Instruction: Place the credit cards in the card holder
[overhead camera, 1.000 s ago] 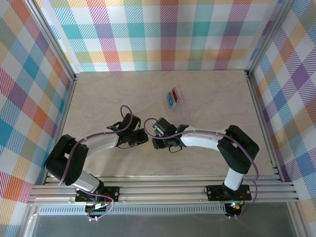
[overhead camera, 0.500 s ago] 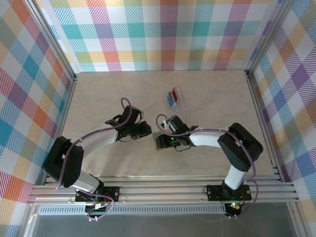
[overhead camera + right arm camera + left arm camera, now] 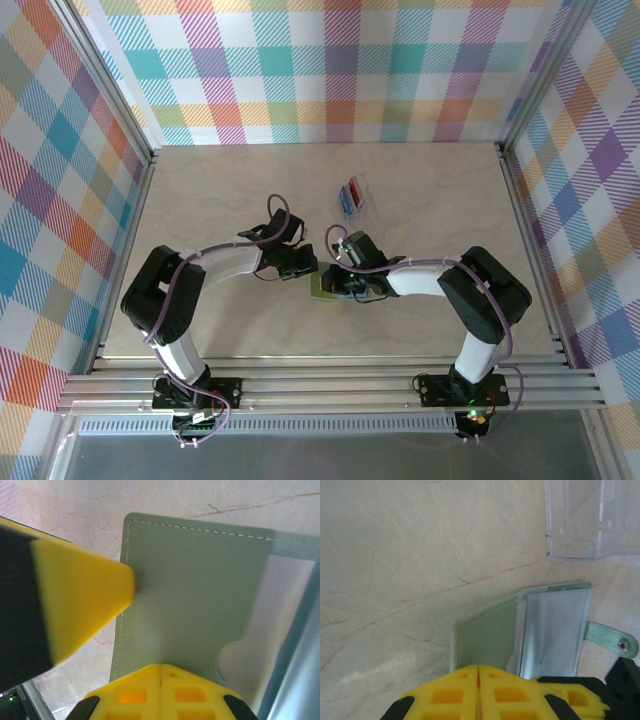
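On the pale table (image 3: 210, 195), the two arms bend inward so their tips meet near the middle. The left gripper (image 3: 305, 268) comes from the left and the right gripper (image 3: 338, 283) from the right, both closed. A green wallet (image 3: 322, 288) lies between them, touching both. Farther back and slightly right, apart from the wallet, a clear tray (image 3: 366, 200) holds red and blue cards (image 3: 349, 196). Plaid walls (image 3: 330, 70) enclose the table on three sides.

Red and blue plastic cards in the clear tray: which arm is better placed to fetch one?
Probably left. The right claw is shut on the grey-green soft wallet; the left claw, shut, seems only to touch it, with the clear plastic tray just ahead.
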